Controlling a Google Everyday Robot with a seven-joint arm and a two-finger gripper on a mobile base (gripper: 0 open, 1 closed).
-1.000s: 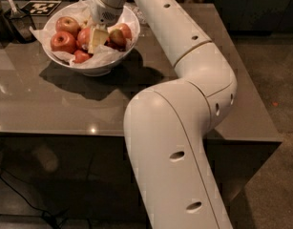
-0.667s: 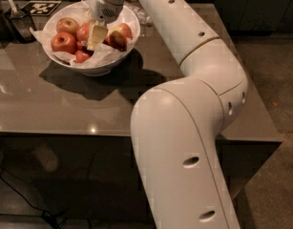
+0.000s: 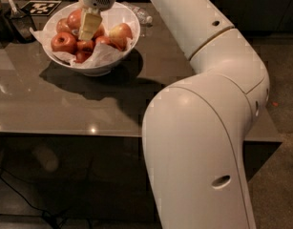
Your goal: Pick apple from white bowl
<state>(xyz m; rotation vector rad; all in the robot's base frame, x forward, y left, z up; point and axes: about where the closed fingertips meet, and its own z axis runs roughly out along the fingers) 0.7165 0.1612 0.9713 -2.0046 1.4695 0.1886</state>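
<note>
The white bowl (image 3: 118,51), lined with crumpled white paper, stands at the back left of the grey table and holds several apples. A large red-orange apple (image 3: 73,19) lies at the bowl's back left; no sticker shows on it. My gripper (image 3: 88,26) hangs down into the bowl just right of that apple, above the smaller red apples (image 3: 85,45) in the middle. A big red apple (image 3: 63,42) lies at the front left and a paler yellow-red apple (image 3: 120,32) at the right. My white arm (image 3: 208,104) fills the right of the view.
A dark holder with utensils (image 3: 15,18) and a black-and-white marker card (image 3: 41,6) stand left of and behind the bowl. A clear plastic bottle lies behind its right rim. The table's front edge (image 3: 65,133) runs across the lower middle.
My gripper has shifted a little left and up inside the bowl, toward the back-left apple. My arm's elbow has swung to the right. One apple has moved up and left with my gripper.
</note>
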